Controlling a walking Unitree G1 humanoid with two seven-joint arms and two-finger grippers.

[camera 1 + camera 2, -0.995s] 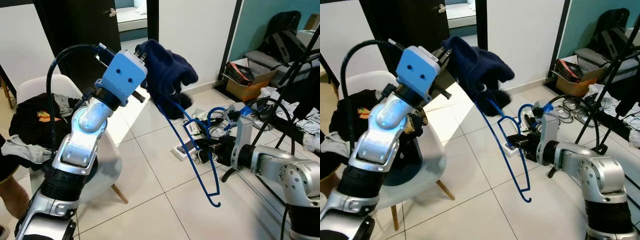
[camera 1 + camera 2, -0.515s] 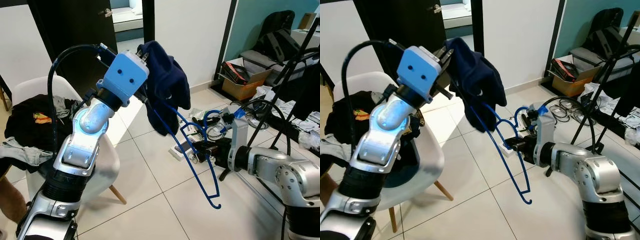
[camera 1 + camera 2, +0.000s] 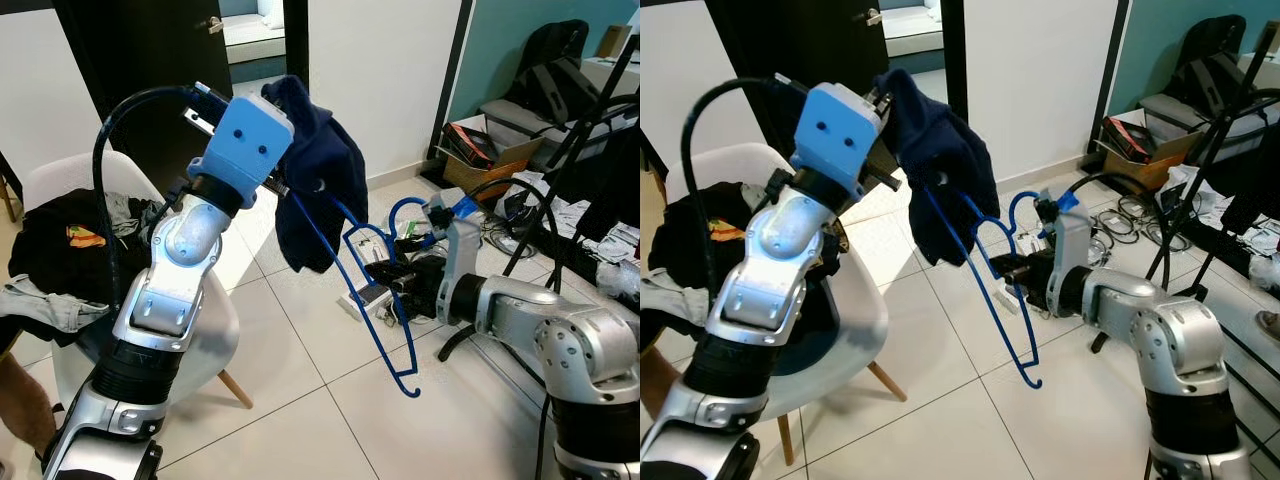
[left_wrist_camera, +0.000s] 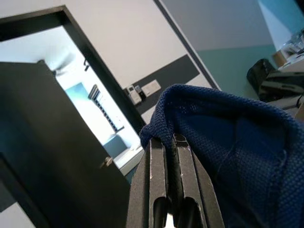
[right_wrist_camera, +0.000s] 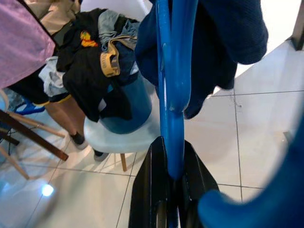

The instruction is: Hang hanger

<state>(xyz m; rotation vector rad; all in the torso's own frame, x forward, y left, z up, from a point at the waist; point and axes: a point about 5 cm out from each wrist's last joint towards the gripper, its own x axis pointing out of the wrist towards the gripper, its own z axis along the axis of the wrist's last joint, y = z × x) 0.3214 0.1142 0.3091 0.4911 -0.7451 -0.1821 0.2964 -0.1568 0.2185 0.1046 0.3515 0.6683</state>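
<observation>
hanger, blue, held in mid-air

hanger (image 3: 372,300) hangs tilted above the tiled floor (image 3: 300,400), partly inside a navy garment (image 3: 315,190). our right gripper (image 5: 172,178) has its jaws clamped on the hanger. our left gripper (image 4: 170,156), raised, has jaws closed on the garment. white chair (image 3: 215,330) piled with clothes (image 3: 60,250) stands to our left.

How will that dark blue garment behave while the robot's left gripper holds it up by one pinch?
The dark blue garment is probably floppy: it sags in folds from the left gripper, shut on a bunched edge. It looks light, a knit fabric. It will likely swing or slide along the blue hanger, which the right gripper clamps.
</observation>
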